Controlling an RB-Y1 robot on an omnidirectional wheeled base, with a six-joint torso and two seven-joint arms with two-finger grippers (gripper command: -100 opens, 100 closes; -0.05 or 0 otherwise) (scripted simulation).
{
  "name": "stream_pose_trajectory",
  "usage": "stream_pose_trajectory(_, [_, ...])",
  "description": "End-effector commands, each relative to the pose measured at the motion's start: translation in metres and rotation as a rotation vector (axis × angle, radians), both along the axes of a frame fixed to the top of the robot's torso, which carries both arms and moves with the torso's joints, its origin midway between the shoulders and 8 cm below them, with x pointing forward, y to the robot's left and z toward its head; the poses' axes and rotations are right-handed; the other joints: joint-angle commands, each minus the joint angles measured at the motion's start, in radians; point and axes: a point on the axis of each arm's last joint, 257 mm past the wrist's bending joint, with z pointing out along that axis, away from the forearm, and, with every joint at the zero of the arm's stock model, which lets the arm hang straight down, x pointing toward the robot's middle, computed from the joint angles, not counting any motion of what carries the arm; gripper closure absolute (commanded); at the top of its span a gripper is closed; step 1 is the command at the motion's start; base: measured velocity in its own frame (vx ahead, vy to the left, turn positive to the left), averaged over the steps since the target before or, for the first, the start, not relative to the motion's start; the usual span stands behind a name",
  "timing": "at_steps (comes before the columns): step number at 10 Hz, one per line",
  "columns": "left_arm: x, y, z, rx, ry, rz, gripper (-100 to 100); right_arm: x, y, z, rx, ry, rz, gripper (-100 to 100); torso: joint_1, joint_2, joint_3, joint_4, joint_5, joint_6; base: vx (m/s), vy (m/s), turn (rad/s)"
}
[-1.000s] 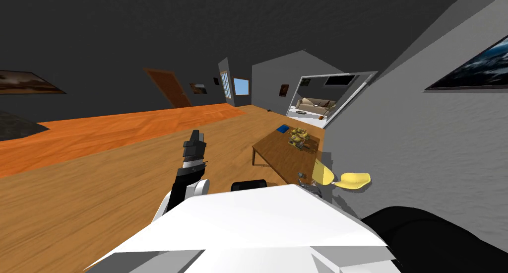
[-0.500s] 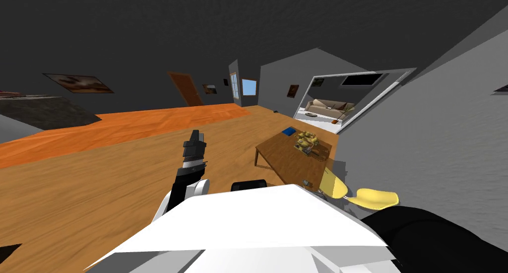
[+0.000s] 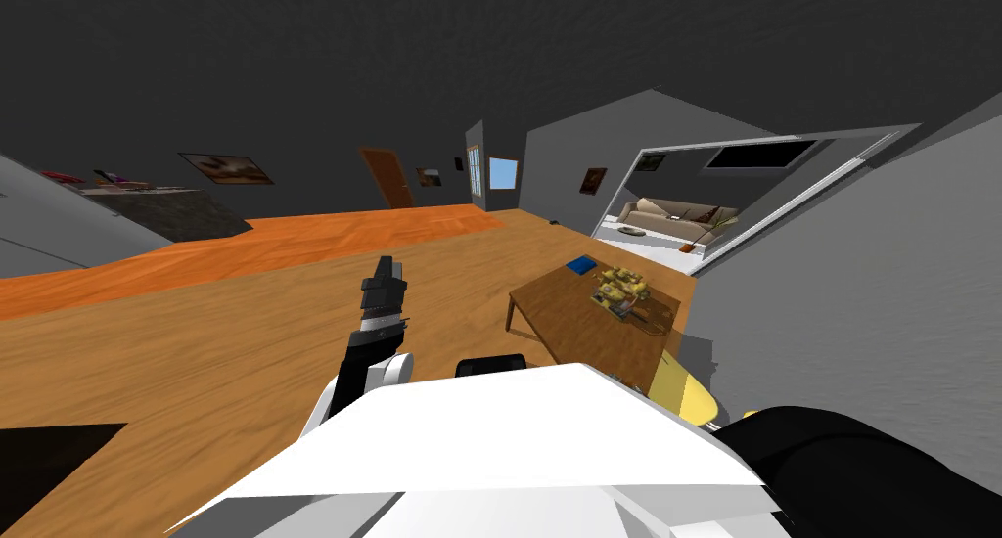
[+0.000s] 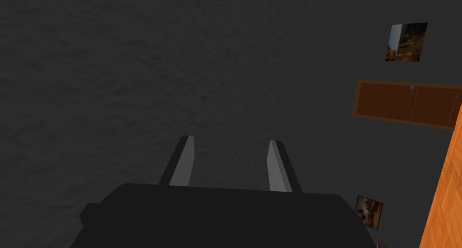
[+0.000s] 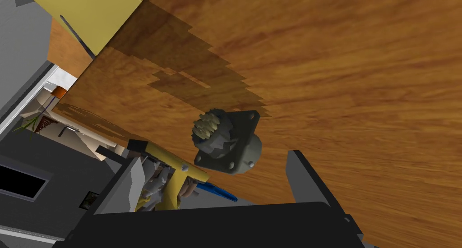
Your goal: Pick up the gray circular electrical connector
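Right tool [image 5: 214, 158] is being held released just beside the gray connector [image 5: 228, 144] on the table [image 5: 361, 78]; closing and lifting are being awaited.

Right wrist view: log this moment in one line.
right gripper: open | grey circular flanged connector: on brown wooden table, between fingers, not gripped | left gripper: open, raised

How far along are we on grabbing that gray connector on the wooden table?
Done: the right gripper is lined up, with the gray connector lying on the wooden table between its open fingers. In hand: the grasp itself; neither finger touches it yet. Left: close on the connector and lift it. The left gripper is open and held up, idle.
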Motion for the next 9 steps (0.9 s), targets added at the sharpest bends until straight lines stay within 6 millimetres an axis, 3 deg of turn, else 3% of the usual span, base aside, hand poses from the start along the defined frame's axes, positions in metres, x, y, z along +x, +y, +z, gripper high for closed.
stream_pose_trajectory(1, [0.000, 0.000, 0.000, 0.000, 0.000, 0.000, 0, 0.000, 0.000, 0.000, 0.000, 0.000, 0.000, 0, 0.000, 0.000, 0.000, 0.000, 0.000, 0.000, 0.007, -0.004, -0.002])
stream_pose_trajectory(2, [0.000, 0.000, 0.000, 0.000, 0.000, 0.000, 0, 0.009, 0.002, -0.004, -0.001, -0.002, 0.004, -100, 0.001, 0.002, 0.001, 0.000, 0.000, 0.000, -0.012, -0.021, -0.028])
stream_pose_trajectory(7, [0.000, 0.000, 0.000, 0.000, 0.000, 0.000, 0, 0.026, 0.005, -0.011, -0.001, -0.006, 0.011, -100, -0.001, 0.004, 0.003, 0.001, 0.000, 0.000, -0.015, -0.033, -0.016])
stream_pose_trajectory(8, [0.000, 0.000, 0.000, 0.000, 0.000, 0.000, 0, 0.027, 0.005, -0.011, -0.001, -0.005, 0.011, 100, 0.000, 0.004, 0.002, 0.001, 0.000, 0.000, 0.000, 0.000, 0.000])
stream_pose_trajectory(9, [0.000, 0.000, 0.000, 0.000, 0.000, 0.000, 0, 0.027, 0.006, -0.012, 0.001, -0.006, 0.012, 100, 0.001, 0.004, 0.002, 0.001, 0.001, 0.001, 0.000, 0.000, 0.000])
